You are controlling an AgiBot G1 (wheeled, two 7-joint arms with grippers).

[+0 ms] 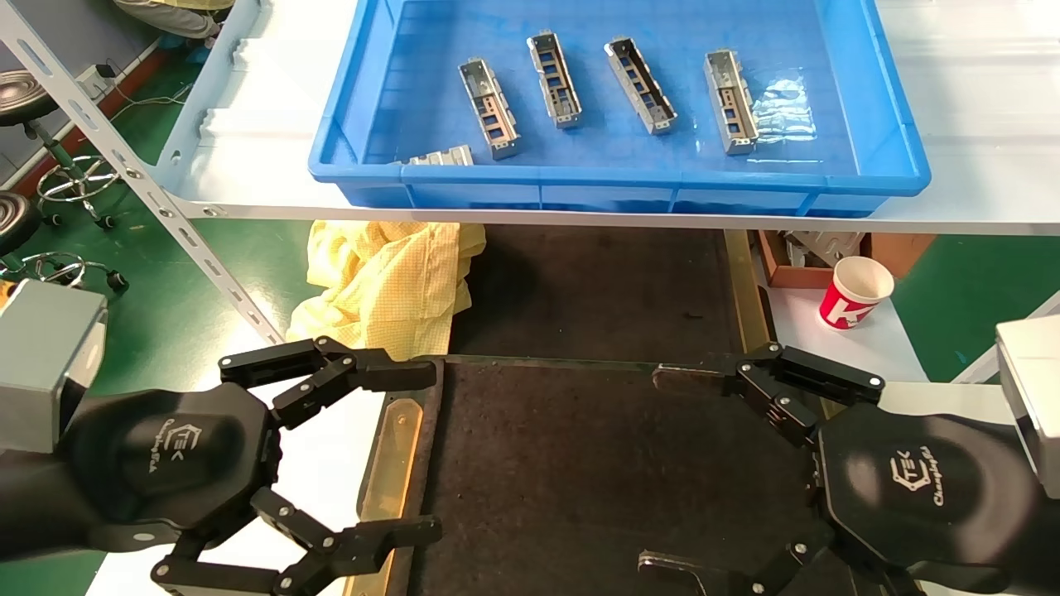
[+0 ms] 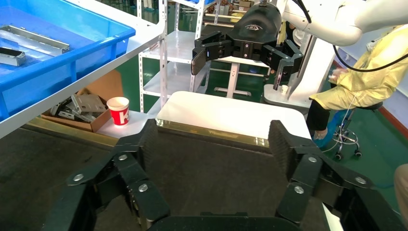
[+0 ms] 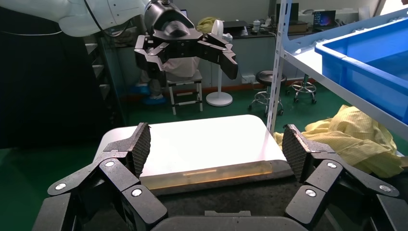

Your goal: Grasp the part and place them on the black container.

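Several silvery parts [image 1: 489, 108] with rectangular cutouts lie side by side in the blue bin [image 1: 828, 178] on the raised shelf, seen also as a part [image 2: 33, 38] in the left wrist view. Below and nearer lies the black container [image 1: 596, 463], bare, with an amber strip [image 1: 393, 463] along its left side. My left gripper [image 1: 424, 451] hovers open over its left edge. At the right edge my right gripper [image 1: 658, 470] hovers open. Both hold nothing. In the wrist views, the left gripper [image 2: 214, 144] and right gripper [image 3: 216, 149] frame bare black felt.
A short ribbed grey block [image 1: 443, 156] sits at the bin's front left. A yellow cloth [image 1: 381, 281] is heaped under the shelf, left of the container. A red paper cup [image 1: 853, 291] and a cardboard box [image 1: 787, 265] stand to the right. A slanted shelf upright [image 1: 149, 190] crosses the left.
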